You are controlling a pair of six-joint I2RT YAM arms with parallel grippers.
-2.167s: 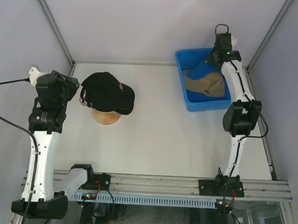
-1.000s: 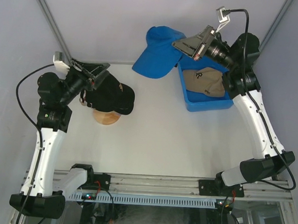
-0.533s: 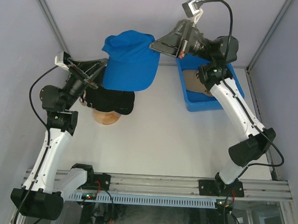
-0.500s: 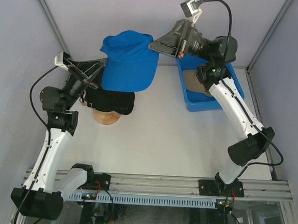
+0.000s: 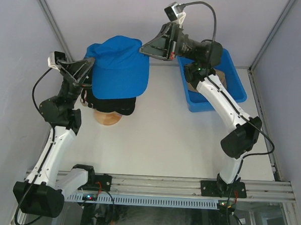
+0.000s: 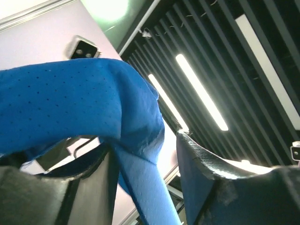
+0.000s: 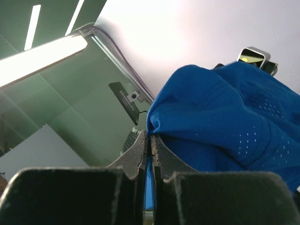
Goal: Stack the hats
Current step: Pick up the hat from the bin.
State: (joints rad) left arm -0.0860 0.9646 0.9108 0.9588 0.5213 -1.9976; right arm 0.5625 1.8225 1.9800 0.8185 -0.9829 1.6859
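The right gripper (image 5: pixel 142 50) is fully closed, its fingers (image 7: pixel 140 152) pinching a fold of fabric at the edge of the blue cap (image 5: pixel 117 68), which hangs down and to the gripper's left, raised off the worktop (image 5: pixel 164 138). In the right wrist view the perforated blue cloth (image 7: pixel 225 122) bulges out to the right of the shut fingertips. From above, the cap's long axis runs from the far wall toward the arm bases: the rounded crown sits at the far end beside the gripper, and the flatter panel that looks like the brim points toward the near edge. On the cap's opposite side, the left gripper (image 5: pixel 88 71) stands with its jaws apart. In its wrist view a strip of blue fabric (image 6: pixel 140 187) passes through the gap, close to one finger (image 6: pixel 89 187) and clear of the other, so nothing is clamped. Directly beneath the blue cap, the black cap (image 5: pixel 113 104) sits on the wooden head form (image 5: pixel 107 119), with only its near rim showing. Behind the right gripper, under that arm, the blue bin (image 5: pixel 200 106) holds a tan cap (image 5: pixel 191 86), mostly hidden.
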